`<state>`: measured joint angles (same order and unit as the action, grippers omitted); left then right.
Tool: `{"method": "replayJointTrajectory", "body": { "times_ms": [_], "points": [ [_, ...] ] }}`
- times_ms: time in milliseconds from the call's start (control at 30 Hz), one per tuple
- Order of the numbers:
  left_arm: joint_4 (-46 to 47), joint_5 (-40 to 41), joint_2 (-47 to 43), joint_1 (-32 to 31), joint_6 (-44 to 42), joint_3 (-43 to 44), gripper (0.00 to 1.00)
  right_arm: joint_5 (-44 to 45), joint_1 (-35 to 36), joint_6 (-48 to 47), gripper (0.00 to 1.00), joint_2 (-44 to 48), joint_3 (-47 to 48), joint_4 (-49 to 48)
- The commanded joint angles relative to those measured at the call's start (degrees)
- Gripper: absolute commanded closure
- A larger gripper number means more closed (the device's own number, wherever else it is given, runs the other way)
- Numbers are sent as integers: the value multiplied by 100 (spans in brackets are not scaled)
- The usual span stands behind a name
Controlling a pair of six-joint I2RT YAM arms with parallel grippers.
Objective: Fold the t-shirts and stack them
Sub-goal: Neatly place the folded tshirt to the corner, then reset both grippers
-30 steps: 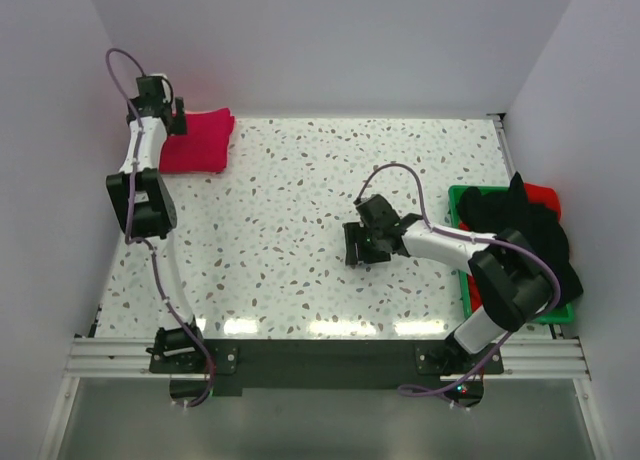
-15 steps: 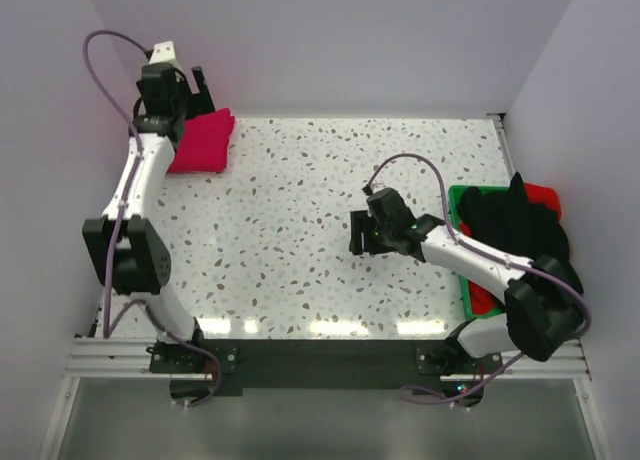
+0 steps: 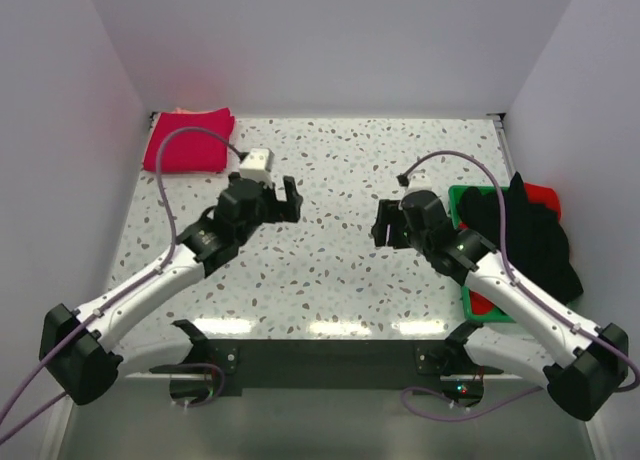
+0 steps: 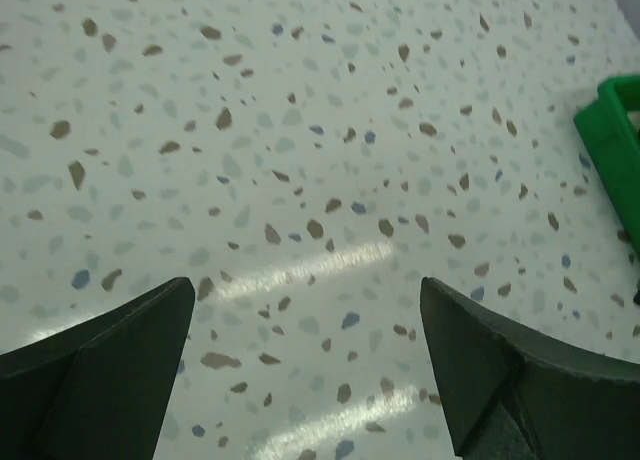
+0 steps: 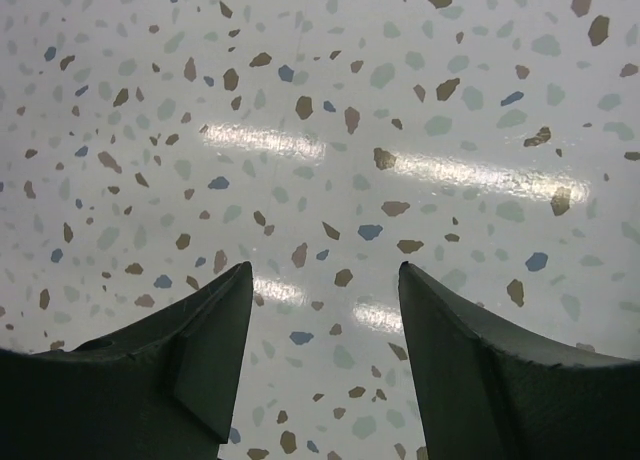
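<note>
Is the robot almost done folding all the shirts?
Partly. Done: a folded crimson t-shirt lies in the far left corner, with pale pink cloth peeking out behind it. In hand: nothing; the left end effector and right end effector hover open over the table. Left: a dark clothes heap over red cloth in the green tray.

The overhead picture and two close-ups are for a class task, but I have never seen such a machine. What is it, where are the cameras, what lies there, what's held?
Two robot arms share a speckled table. The overhead picture looks down on both; each close-up comes from a camera on one wrist, showing its fingers. The left gripper and right gripper are open, holding nothing. A folded crimson t-shirt lies far left; a green tray of black clothes sits right.
</note>
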<state>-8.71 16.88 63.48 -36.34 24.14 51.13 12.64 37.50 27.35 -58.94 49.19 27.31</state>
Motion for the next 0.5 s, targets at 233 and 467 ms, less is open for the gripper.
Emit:
{"method": "replayJointTrajectory", "body": {
  "times_ms": [233,467],
  "points": [
    [722,316,6,-1147,531,-1106,0,1047,12,95,37,804,-208,565],
    [582,-19,33,-1112,223,-466,0,1082,12,200,38,752,-77,459]
  ]
}}
